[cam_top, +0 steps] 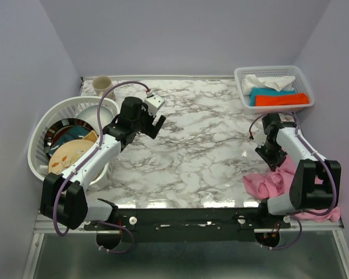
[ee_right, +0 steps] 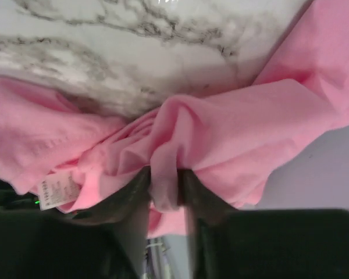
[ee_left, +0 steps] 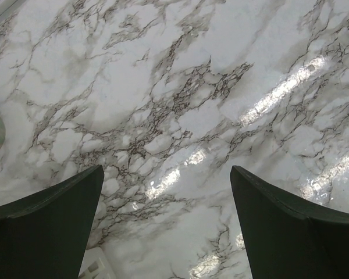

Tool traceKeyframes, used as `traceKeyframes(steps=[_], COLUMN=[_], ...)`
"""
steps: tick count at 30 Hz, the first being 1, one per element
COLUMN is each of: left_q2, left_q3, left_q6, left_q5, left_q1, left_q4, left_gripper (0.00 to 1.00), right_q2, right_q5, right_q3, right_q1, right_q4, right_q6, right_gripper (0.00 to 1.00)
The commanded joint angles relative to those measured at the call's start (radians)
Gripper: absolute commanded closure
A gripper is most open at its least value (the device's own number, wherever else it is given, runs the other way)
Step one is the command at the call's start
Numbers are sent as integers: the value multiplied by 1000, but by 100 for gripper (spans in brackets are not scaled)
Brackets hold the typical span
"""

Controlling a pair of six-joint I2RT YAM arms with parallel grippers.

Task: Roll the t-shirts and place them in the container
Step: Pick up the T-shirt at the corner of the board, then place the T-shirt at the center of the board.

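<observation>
Marble table [cam_top: 192, 145] — right gripper [ee_right: 164, 177] pinches a thin shirt [ee_right: 250, 116] fold that may slip; left gripper [ee_left: 166, 168] gapes wide — empty.

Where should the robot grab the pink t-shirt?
A raised fold of the pink t-shirt, from above: it lies bunched on the table's near right edge, so ridges stick up to pinch. The right gripper pinches one such fold.

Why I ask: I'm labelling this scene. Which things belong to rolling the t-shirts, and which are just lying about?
Job:
pink t-shirt, pinched in the right tool
left tool, open above the table

Lying about:
white dish rack with plates
cup
basket of folded cloths
</observation>
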Motion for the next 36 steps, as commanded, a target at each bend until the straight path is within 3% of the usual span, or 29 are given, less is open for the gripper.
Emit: traceKeyframes(steps=[1, 4, 7, 16, 20, 25, 29, 34, 36], left_q2=[-21, -20, -20, -23, -33, -29, -24, -12, -4], left_q3=[-16, -13, -12, -32, -47, -52, -52, -50, -52], left_q6=[11, 11, 11, -26, -36, -70, -59, -53, -52], left_q5=[28, 33, 30, -33, -71, -78, -76, -76, -75], left_q1=[-5, -5, -5, 4, 36, 83, 87, 88, 88], left_q4=[13, 18, 20, 61, 73, 79, 78, 78, 81], left_gripper=[1, 1, 1, 1, 1, 1, 1, 1, 1], right_q2=[-17, -4, 33, 197, 182, 55, -75, -169, -159], right_q5=[-28, -59, -134, -554, -644, -576, -455, -469, -448], right_q3=[49, 119, 311, 1196, 1418, 1333, 1086, 729, 617], right_q1=[-2, 4, 51, 396, 508, 527, 518, 412, 363], right_q4=[-195, -216, -266, -476, -449, -244, -101, -55, -55], right_q6=[16, -1, -34, -77, -57, 58, 67, 101, 95], right_gripper=[99, 99, 99, 99, 99, 99, 99, 99, 89])
